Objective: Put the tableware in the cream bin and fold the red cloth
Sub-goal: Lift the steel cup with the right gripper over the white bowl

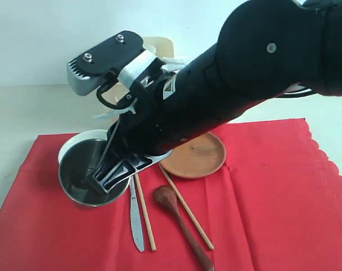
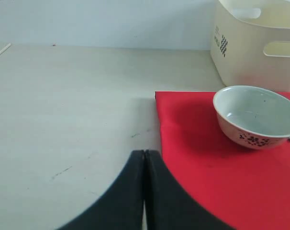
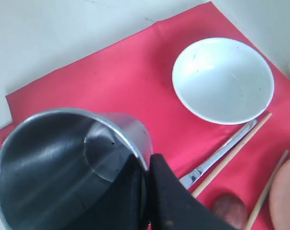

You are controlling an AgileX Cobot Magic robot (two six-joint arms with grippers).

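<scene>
My right gripper [image 1: 106, 176] reaches across to the left and is shut on the rim of the steel cup [image 1: 80, 169], one finger inside and one outside [image 3: 147, 160]. The cup [image 3: 63, 163] tilts over the red cloth [image 1: 272, 197], just in front of the white bowl [image 1: 75, 141]. To its right on the cloth lie the knife [image 1: 136, 220], two chopsticks [image 1: 145, 217] [image 1: 188, 209], the dark spoon [image 1: 182, 223] and the brown plate [image 1: 196, 155]. The cream bin [image 2: 260, 43] stands behind the bowl [image 2: 257, 115]. My left gripper [image 2: 145, 154] is shut and empty over the table beside the cloth's corner [image 2: 207, 158].
The right arm's black bulk covers most of the bin [image 1: 159, 44] in the exterior view. Pale bare tabletop [image 2: 63, 105] lies left of and behind the cloth. The cloth's scalloped edge [image 1: 329, 164] runs along the right side.
</scene>
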